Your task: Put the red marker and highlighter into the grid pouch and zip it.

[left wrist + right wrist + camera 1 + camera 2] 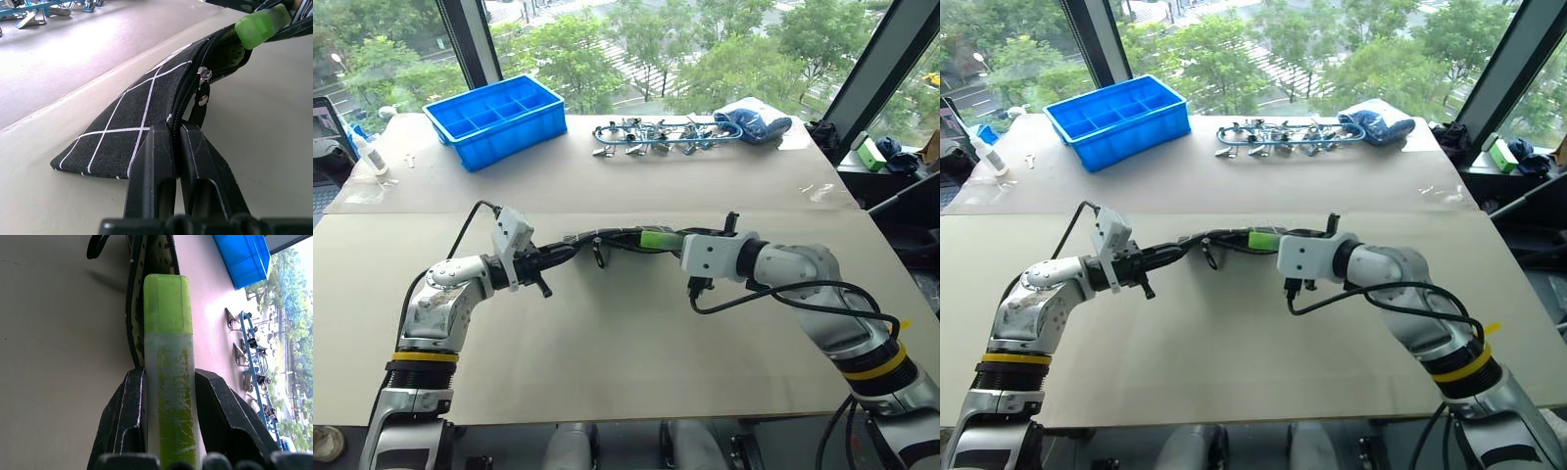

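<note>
The grid pouch [607,238] is held just above the table's middle, its zipper open, with the pull strap [201,95] hanging down. My left gripper [175,128] is shut on the pouch's edge beside the zipper. My right gripper [168,377] is shut on the light green highlighter [168,313]. The highlighter's brighter green cap [658,238] points into the pouch's open mouth from the right. The red marker is hidden.
A blue compartment bin [494,117] stands at the back left. A row of metal clips on a blue frame [656,135] and a blue cloth bundle [754,122] lie at the back. A small white bottle [372,157] stands at the far left edge.
</note>
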Controlling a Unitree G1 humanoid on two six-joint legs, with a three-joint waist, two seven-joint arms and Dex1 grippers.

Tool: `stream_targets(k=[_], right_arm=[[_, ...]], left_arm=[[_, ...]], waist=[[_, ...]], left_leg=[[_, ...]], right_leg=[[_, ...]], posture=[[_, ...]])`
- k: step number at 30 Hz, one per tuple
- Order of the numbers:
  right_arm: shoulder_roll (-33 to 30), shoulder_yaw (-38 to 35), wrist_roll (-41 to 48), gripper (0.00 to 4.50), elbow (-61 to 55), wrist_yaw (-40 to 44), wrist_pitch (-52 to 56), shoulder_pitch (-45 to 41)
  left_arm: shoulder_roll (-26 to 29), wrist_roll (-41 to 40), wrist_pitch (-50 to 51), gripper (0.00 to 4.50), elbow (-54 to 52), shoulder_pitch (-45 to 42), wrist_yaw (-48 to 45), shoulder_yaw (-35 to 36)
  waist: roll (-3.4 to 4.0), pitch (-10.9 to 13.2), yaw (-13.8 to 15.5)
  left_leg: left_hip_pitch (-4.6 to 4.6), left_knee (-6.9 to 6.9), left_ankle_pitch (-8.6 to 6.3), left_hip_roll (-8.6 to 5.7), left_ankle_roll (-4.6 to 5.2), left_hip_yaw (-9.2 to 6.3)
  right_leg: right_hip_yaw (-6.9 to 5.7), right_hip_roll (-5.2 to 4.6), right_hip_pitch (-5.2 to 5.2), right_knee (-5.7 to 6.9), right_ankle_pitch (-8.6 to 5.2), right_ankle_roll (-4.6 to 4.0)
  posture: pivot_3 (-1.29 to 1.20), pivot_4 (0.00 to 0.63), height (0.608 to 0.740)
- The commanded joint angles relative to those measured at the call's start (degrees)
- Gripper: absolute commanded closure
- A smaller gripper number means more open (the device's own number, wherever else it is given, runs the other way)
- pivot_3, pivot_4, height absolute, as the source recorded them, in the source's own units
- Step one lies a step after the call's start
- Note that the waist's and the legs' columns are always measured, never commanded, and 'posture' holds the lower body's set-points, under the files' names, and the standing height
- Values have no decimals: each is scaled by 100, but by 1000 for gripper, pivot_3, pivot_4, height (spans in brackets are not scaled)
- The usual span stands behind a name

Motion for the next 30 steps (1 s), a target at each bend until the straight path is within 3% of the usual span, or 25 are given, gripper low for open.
stream_targets(k=[1,14,25,30], right_arm=[[24,-3,-273,3494,-101,0,-177,-45],[855,616,-1234,3494,1102,-168,-647,-873],[1681,1283,-1649,3494,2333,-445,-2064,-1463],[1931,1053,-1434,3494,2794,-489,-2110,-1489]], left_arm=[[39,-45,-80,4500,-104,-120,-38,49],[-34,-63,-49,4500,-175,-134,-22,-31],[-82,-61,-48,4500,-163,-141,17,-36],[-113,-71,-37,4500,-214,-114,58,-42]], waist=[[0,0,-1],[0,0,-17],[0,0,-14],[0,0,-27]], left_leg=[[0,0,0,0,0,0],[0,0,3,0,-6,13],[-1,2,8,0,-14,28],[1,2,19,4,-32,33]], right_leg=[[0,0,0,0,0,0],[-1,3,-1,2,0,-1],[-4,-1,1,6,0,-1],[-2,4,-1,8,0,-2]], posture=[[0,150,740],[0,150,740],[0,150,740],[0,150,740]])
